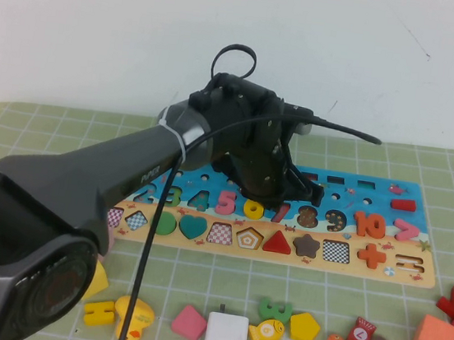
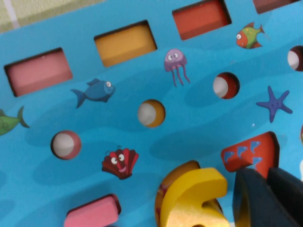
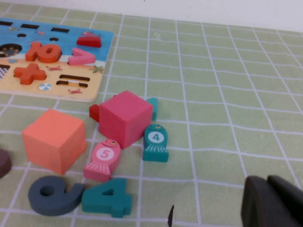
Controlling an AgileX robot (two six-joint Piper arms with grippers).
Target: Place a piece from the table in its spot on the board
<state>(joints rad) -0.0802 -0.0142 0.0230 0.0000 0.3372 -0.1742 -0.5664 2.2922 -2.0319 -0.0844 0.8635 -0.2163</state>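
Left wrist view shows the yellow 6 over its slot on the board, the left gripper clenched just beside it. The numeral may sit askew and catch. The right gripper, closed, idles off-board.

Teal fish: "4"; pink fish: "5"
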